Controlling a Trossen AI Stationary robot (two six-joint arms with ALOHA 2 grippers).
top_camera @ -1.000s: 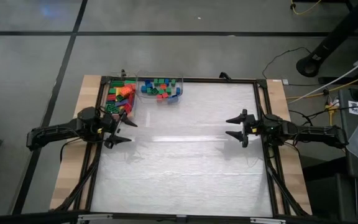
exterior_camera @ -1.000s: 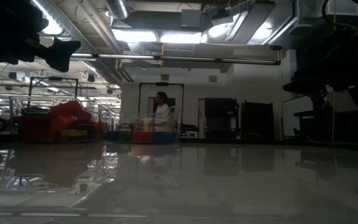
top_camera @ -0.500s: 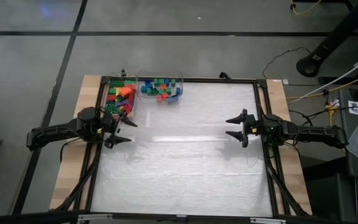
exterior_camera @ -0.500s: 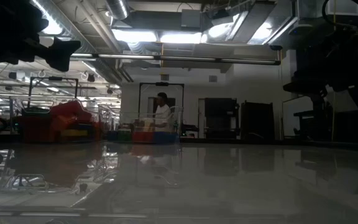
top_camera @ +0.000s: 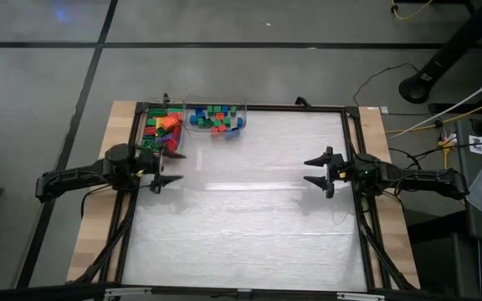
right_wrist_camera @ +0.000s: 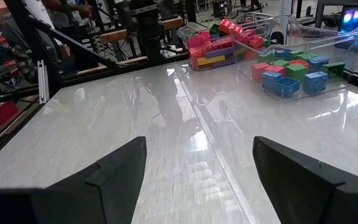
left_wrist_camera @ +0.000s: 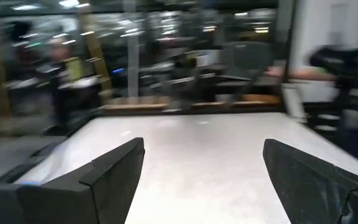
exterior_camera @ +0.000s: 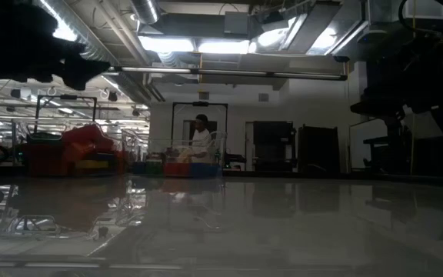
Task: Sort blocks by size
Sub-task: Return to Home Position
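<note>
The blocks lie in two clear tubs at the table's far left. The longer red, orange and green ones fill the left tub (top_camera: pixel 161 130) (right_wrist_camera: pixel 215 47). The short blue, green and red ones fill the tub beside it (top_camera: pixel 216 119) (right_wrist_camera: pixel 296 70). My left gripper (top_camera: pixel 174 166) (left_wrist_camera: pixel 204 180) hovers open just near of the left tub, pointing toward the table's right edge, nothing between its fingers. My right gripper (top_camera: pixel 315 170) (right_wrist_camera: pixel 199 168) hovers open by the right edge, pointing left across the bare table, also with nothing between its fingers.
The white tabletop (top_camera: pixel 249 217) is framed by a dark rail (top_camera: pixel 351 150). Cables run off the table's right side (top_camera: pixel 425 125). In the low view the tubs (exterior_camera: pixel 184 158) stand at the far edge, with a person (exterior_camera: pixel 200 137) in the room behind.
My left gripper has swung at the wrist, its fingertips going a little toward the table's far edge, so that it now points straight at the right edge. It has stayed open and in place. The right arm and the blocks have kept still.
</note>
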